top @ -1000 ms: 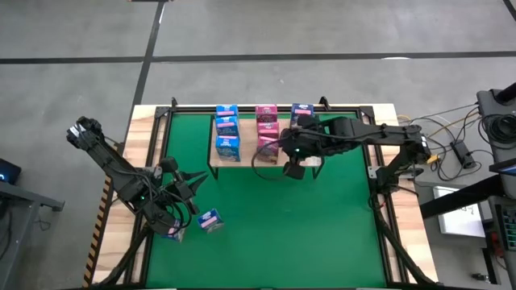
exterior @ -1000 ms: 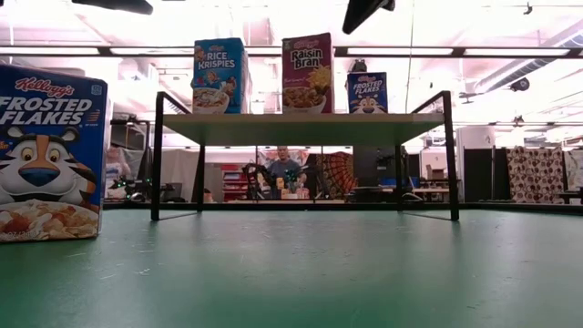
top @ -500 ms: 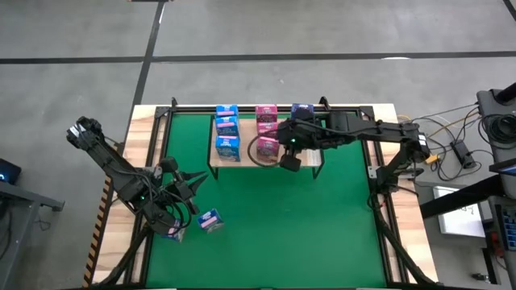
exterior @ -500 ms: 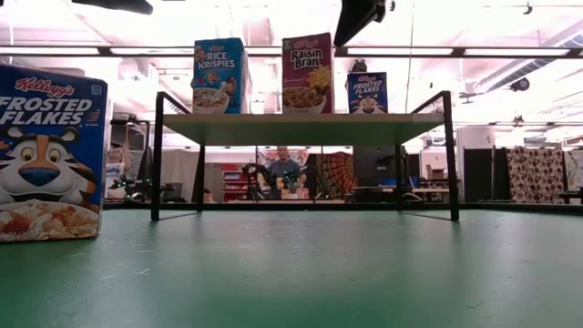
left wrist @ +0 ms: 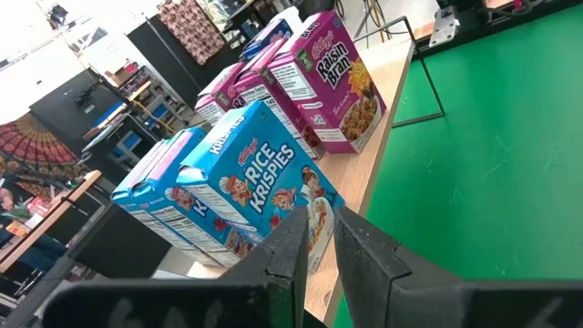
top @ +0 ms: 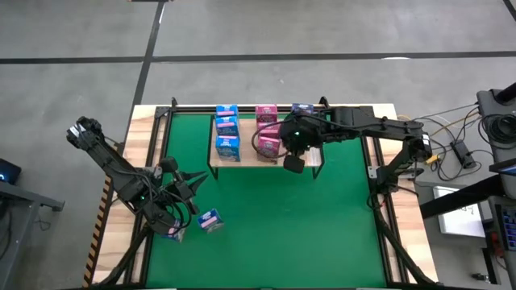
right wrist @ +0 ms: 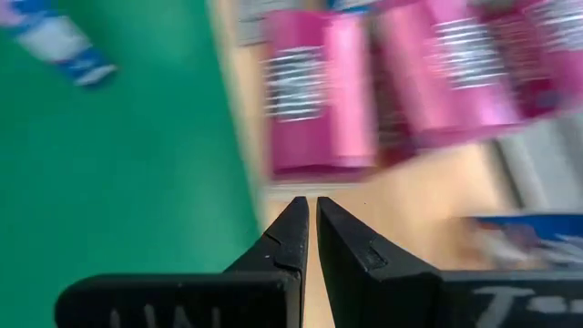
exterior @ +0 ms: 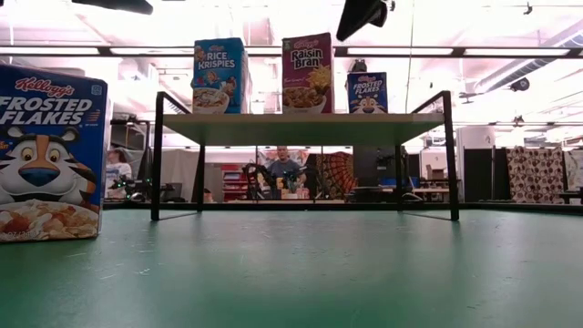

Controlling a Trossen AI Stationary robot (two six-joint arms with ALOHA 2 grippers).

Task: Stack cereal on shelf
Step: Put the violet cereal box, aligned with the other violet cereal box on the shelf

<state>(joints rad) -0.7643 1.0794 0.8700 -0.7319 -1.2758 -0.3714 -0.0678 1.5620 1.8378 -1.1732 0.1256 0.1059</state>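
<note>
Small printed cereal boxes lined in rows on the light-wood shelf [top: 274, 157], light blue Rice Krispies [left wrist: 264, 187], pink Raisin Bran [left wrist: 339, 87], dark blue Frosted Flakes [exterior: 367, 92], right gripper [top: 293, 163] held over the shelf front, fingers pressed together, left gripper [top: 197, 179] pressed together near a Frosted Flakes box on the mat [top: 210, 220].

Shelf [top: 266, 158] sits at the tabletop's [top: 145, 121] far edge with boxes [top: 227, 134] lined up in rows on it; two more boxes [top: 210, 221] lie near the left arm [top: 121, 171], well apart from the shelf.

Two dark arms, black cables
</note>
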